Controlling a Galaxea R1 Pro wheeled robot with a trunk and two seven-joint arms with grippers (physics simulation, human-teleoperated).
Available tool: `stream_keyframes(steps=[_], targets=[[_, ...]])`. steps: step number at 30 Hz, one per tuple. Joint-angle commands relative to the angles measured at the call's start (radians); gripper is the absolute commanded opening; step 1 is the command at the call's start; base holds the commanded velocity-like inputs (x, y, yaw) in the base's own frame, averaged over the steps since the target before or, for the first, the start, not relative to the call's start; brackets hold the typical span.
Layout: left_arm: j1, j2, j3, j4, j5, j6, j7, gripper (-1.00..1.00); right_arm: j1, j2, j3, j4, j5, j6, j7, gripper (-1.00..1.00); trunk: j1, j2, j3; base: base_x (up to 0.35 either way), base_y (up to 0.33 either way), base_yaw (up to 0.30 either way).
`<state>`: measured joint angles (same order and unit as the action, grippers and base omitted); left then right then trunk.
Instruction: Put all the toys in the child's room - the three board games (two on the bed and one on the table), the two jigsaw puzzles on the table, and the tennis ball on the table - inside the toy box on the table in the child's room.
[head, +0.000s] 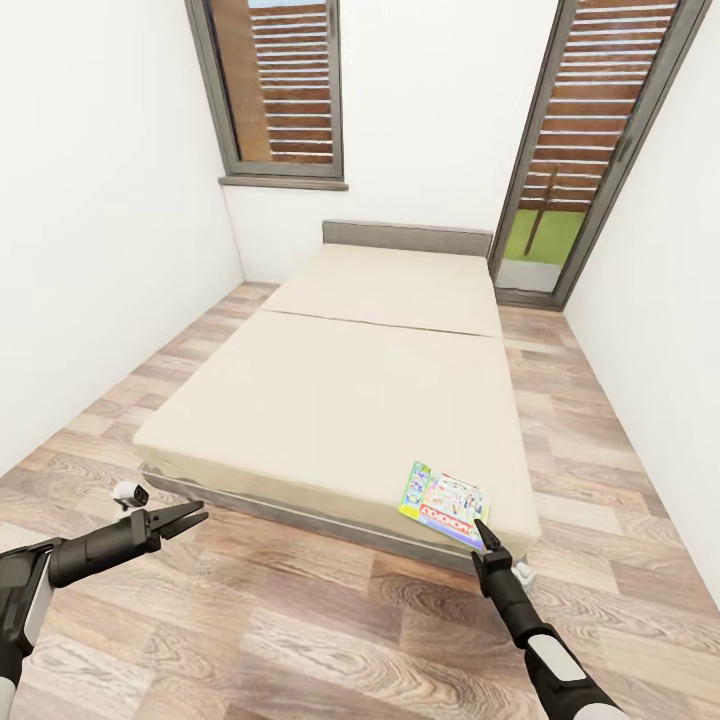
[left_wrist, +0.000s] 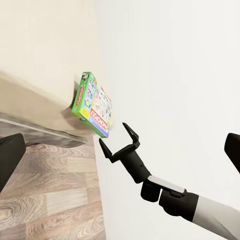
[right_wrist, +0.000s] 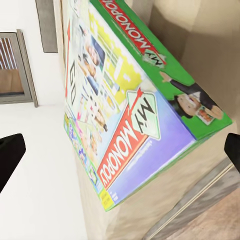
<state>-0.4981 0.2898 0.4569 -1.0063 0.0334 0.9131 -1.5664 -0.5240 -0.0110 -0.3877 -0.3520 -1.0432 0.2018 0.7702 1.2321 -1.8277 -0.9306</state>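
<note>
Bedroom with wood floor (head: 300, 640): board game (head: 444, 496) flat at bed (head: 340, 400) corner, just beyond right gripper (head: 480, 528) fingers spread wide, apart from it; left gripper (head: 192, 517) parted, far off.

We record one My Monopoly board game (right_wrist: 135, 105), green-edged box with red logo band, lying flat on the beige bed (right_wrist: 210, 55) at its near corner. Our right gripper's dark fingertips (right_wrist: 10, 155) stand spread apart, short of the box.
</note>
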Motion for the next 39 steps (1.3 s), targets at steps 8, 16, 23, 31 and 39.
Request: stream_keyframes(steps=[8, 16, 23, 31, 39], targets=[[0.000, 0.000, 0.000, 0.000, -0.001, 0.011, -0.004, 1.00, -0.001, 0.000, -0.002, 0.001, -0.009, 0.010, 0.003, 1.00, 0.015, -0.028, -0.013, 0.000, 0.000, 0.000], [0.000, 0.000, -0.001, 0.000, -0.001, 0.011, -0.004, 1.00, -0.001, 0.000, -0.002, 0.001, -0.009, 0.010, 0.003, 1.00, 0.038, -0.070, -0.032, 0.000, 0.000, 0.000], [0.000, 0.000, -0.001, 0.000, -0.001, 0.010, -0.004, 1.00, -0.001, 0.000, -0.002, 0.001, -0.009, 0.010, 0.003, 1.00, 0.038, -0.070, -0.032, 0.000, 0.000, 0.000], [0.000, 0.000, 0.000, 0.000, -0.001, 0.010, -0.004, 1.00, -0.001, 0.001, -0.003, 0.001, -0.009, 0.010, 0.003, 1.00, 0.038, -0.070, -0.032, 0.033, 0.014, 0.000], [0.000, 0.000, 0.000, 0.000, -0.001, 0.010, -0.004, 1.00, -0.001, 0.000, -0.003, 0.001, -0.009, 0.010, 0.003, 1.00, 0.038, -0.070, -0.032, 0.111, 0.060, 0.000]])
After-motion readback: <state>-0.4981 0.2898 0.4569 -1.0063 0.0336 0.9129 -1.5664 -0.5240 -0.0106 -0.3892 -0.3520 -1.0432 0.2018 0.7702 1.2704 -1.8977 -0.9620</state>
